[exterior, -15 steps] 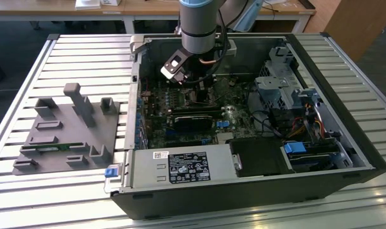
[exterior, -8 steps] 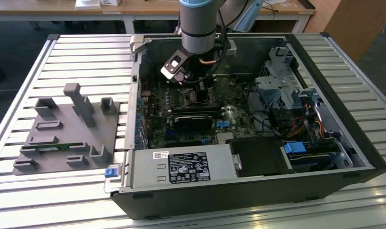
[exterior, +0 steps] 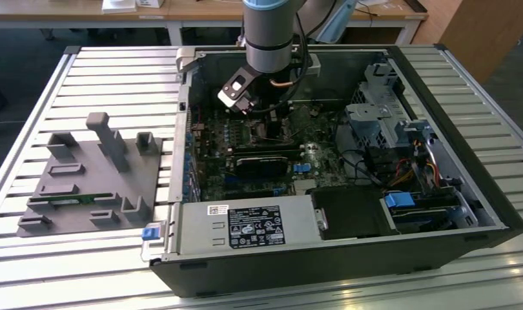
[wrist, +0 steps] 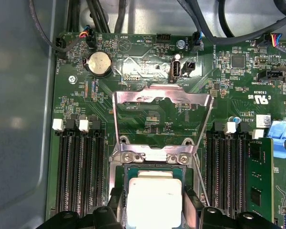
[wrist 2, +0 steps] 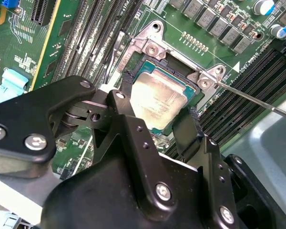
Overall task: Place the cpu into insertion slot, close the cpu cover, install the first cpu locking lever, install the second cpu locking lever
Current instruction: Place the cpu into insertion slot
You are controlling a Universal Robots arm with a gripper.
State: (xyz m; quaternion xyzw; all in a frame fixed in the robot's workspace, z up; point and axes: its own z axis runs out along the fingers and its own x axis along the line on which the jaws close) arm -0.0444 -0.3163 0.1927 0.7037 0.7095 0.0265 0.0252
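Note:
In both wrist views the cpu [wrist 2: 157, 100] [wrist: 155, 200], a flat square chip with a dull silver top, sits low in the insertion slot [wrist 2: 174, 70], whose dark wall and metal rim show around it. My gripper [wrist 2: 156, 109] [wrist: 155, 210] has a black finger beside each of two opposite edges of the chip and is open. The cpu cover [wrist: 190, 98], a thin silvery frame, stands flipped open past the slot. A thin locking lever [wrist 2: 250, 97] [wrist: 200, 185] sticks out beside the slot. In the exterior view the gripper [exterior: 266, 126] is down inside the computer case.
Long black memory slots [wrist: 78, 167] [wrist: 224, 167] run on both sides of the socket, and a fitted memory module [wrist: 260, 167] stands beyond them. The open case [exterior: 468, 129] walls in the board. A grey fixture [exterior: 89, 174] lies on the slatted table at the exterior view's left.

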